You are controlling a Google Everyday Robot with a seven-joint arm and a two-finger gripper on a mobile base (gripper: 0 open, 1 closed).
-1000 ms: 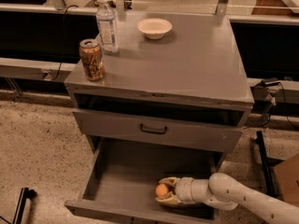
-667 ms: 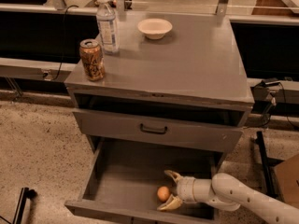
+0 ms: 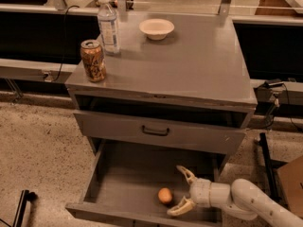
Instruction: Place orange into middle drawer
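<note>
The orange (image 3: 165,196) lies on the bare floor of the pulled-out middle drawer (image 3: 124,179), near its front wall. The gripper (image 3: 182,190) is released, fingers spread wide, inside the drawer just at 3 o'clock of the orange and not holding it. Above is a closed drawer with a black handle (image 3: 155,131). On the cabinet top (image 3: 199,65) a can (image 3: 93,60) stands at 9 o'clock, a bottle (image 3: 108,25) at 10 and a bowl (image 3: 156,28) at 12

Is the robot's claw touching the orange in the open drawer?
Apart. The camera view shows the orange lying on the floor of the middle drawer, with bare grey floor visible between it and the gripper, whose fingers are spread open beside it.
</note>
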